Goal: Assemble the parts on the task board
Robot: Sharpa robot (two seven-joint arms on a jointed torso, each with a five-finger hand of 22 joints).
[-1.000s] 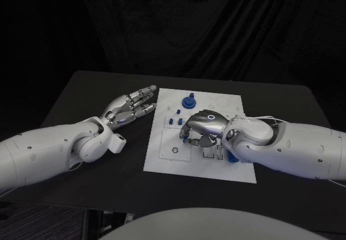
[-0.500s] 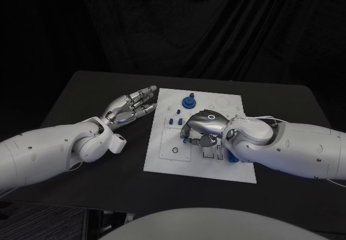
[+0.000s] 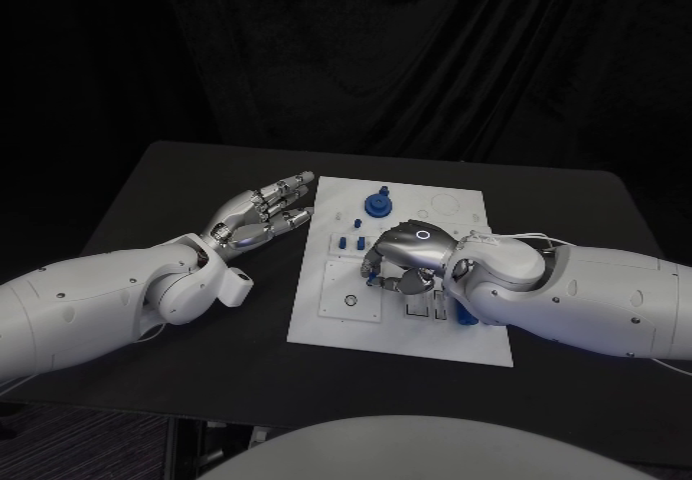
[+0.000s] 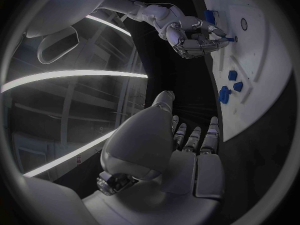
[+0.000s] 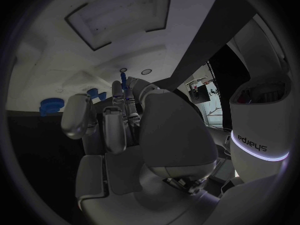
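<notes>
**Right hand on peg over board centre; left hand idle beside board**

The left hand [image 3: 263, 215] is held above the black table [image 3: 173, 180] just off the board's left edge, fingers spread and extended, nothing held. The white board [image 3: 411, 345] lies mid-table. A blue knob [image 3: 378, 203] stands upright near its far edge, and small blue parts [image 3: 346, 241] lie just nearer. The right hand [image 3: 405, 257] is curled down over the board's centre, hiding the area beneath. In the left wrist view, a slim blue peg [image 4: 229, 38] is pinched at its fingertips, long axis pointing towards the board surface. Another blue part [image 3: 464, 319] is partly covered by the right arm.
</notes>
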